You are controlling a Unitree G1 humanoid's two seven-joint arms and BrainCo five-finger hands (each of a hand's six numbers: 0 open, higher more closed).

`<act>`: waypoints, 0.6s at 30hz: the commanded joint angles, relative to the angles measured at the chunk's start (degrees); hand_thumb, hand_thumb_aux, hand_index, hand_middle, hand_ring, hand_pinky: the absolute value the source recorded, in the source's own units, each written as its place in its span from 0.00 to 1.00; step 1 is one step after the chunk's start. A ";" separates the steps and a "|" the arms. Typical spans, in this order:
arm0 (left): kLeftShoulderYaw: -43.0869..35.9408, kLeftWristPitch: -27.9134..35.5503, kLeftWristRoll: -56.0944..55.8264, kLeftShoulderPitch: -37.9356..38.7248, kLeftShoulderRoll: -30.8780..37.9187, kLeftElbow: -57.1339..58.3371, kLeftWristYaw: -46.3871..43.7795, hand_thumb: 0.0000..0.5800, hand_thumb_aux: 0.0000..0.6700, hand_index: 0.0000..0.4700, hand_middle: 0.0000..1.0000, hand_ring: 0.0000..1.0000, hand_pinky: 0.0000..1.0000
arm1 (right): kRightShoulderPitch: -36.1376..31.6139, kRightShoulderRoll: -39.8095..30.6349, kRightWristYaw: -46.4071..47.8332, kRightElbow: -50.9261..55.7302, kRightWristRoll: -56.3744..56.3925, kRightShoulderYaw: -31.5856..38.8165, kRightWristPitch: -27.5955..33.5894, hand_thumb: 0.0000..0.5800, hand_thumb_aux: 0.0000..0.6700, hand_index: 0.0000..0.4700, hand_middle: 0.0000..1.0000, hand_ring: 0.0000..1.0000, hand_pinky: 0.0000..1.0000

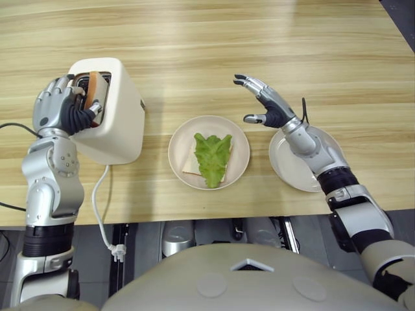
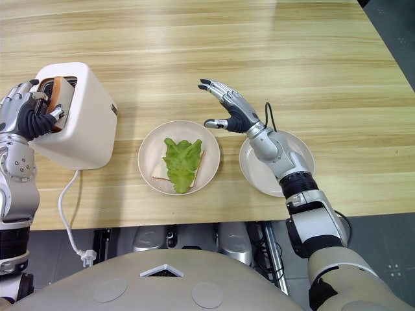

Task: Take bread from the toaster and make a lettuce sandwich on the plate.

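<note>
A cream toaster point(image 1: 120, 113) stands at the left of the wooden table, with a slice of bread point(image 1: 94, 84) upright in its slot. My left hand point(image 1: 61, 103) is at the toaster's top, its fingers curled around that slice. The middle plate point(image 1: 240, 139) holds a slice of bread point(image 1: 189, 167) with a green lettuce leaf point(image 1: 213, 155) on top. My right hand point(image 1: 266, 103) hovers open, above and to the right of that plate, holding nothing.
A second, bare plate point(image 1: 292, 170) lies under my right forearm at the right. The toaster's white cord point(image 1: 100, 207) hangs over the table's front edge. The far half of the table point(image 1: 214, 39) is bare wood.
</note>
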 commanded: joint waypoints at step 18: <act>6.14 -3.15 -4.30 -5.94 -3.94 -3.43 12.57 1.00 1.00 0.98 1.00 1.00 1.00 | 0.44 1.15 -2.62 0.63 -0.06 -0.24 0.63 0.00 0.00 0.00 0.00 0.00 0.00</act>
